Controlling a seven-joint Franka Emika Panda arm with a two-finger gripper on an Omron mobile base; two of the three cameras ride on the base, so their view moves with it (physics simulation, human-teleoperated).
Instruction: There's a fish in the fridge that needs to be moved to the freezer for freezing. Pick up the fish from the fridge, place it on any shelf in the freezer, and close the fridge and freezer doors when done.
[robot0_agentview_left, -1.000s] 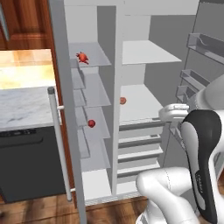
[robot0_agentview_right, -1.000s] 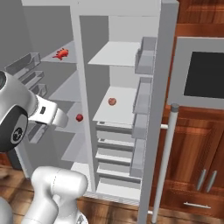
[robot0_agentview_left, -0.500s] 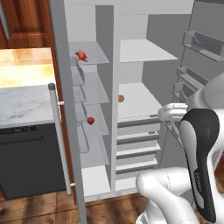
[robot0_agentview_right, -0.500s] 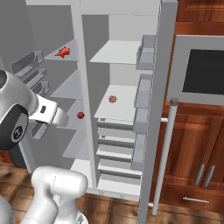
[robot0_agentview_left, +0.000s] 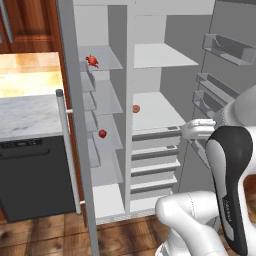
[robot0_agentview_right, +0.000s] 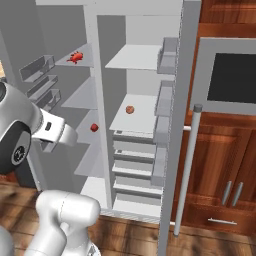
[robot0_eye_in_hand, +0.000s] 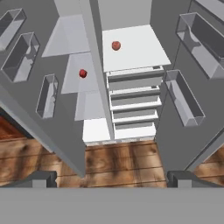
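Left base view: a crab (robot0_agentview_left: 91, 61) lies on the top shelf of the freezer (robot0_agentview_left: 102, 125); both doors stand open.
Right base view: the fridge (robot0_agentview_right: 137, 112) holds an orange-red ball (robot0_agentview_right: 130, 109).
Hand view: the gripper (robot0_eye_in_hand: 107, 177) looks down with tips wide apart, empty.
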